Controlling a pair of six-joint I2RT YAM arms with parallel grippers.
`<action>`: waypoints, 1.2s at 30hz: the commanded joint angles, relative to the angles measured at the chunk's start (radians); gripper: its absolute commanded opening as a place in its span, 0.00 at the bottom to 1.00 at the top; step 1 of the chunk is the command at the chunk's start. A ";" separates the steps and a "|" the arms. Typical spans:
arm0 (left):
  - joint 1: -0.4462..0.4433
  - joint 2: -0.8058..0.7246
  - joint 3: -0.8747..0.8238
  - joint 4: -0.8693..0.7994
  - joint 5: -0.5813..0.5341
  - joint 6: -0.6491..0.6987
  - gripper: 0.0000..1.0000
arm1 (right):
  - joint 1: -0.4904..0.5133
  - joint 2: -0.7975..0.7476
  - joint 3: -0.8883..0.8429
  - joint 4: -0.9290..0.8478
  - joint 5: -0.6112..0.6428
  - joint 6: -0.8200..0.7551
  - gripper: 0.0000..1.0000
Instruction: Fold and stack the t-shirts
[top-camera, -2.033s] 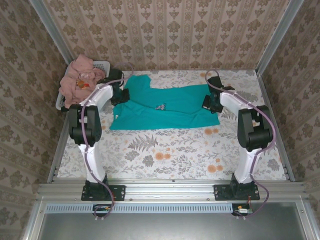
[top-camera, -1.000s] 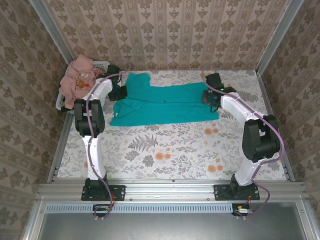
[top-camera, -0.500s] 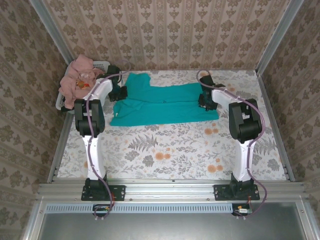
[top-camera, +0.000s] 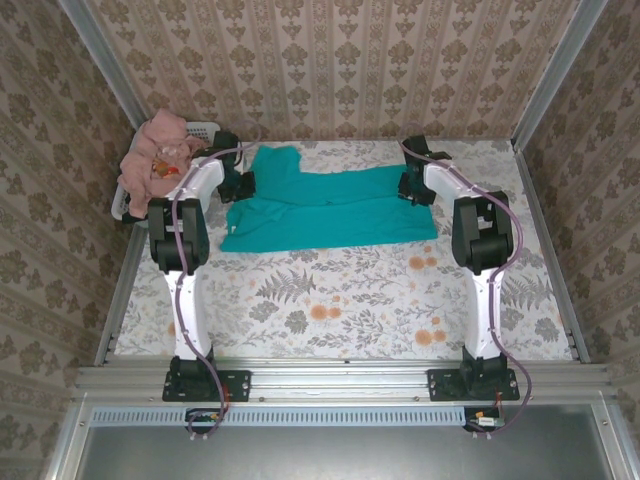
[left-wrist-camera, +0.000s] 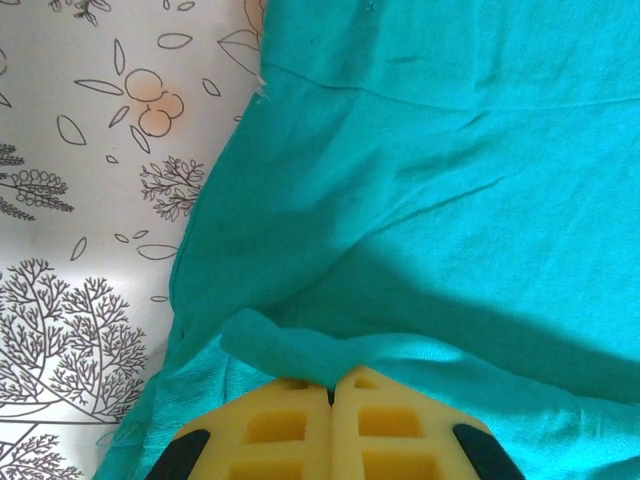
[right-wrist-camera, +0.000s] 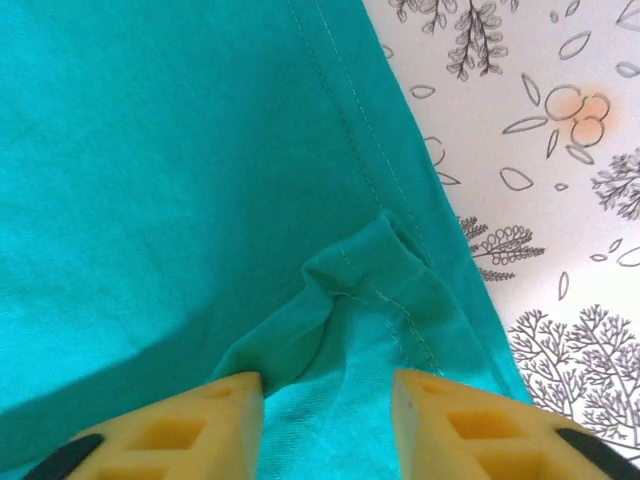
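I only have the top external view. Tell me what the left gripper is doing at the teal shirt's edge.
Observer: In the left wrist view, the left gripper is shut, with a raised fold of the teal t-shirt pinched between its yellow fingers.
Operator: Now report the right gripper.
Observer: In the right wrist view, the right gripper is open. A bunched ridge of the shirt's stitched hem stands between its fingers and is not squeezed.
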 joint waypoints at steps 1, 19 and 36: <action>0.010 -0.038 0.014 0.011 0.038 0.026 0.06 | 0.022 -0.143 -0.064 -0.009 0.029 -0.026 0.51; 0.011 -0.264 -0.210 0.126 0.080 -0.014 0.36 | 0.109 -0.273 -0.498 0.142 -0.012 0.102 0.79; -0.127 -0.188 -0.310 0.166 0.136 -0.056 0.35 | 0.099 -0.305 -0.553 0.194 -0.035 0.077 0.77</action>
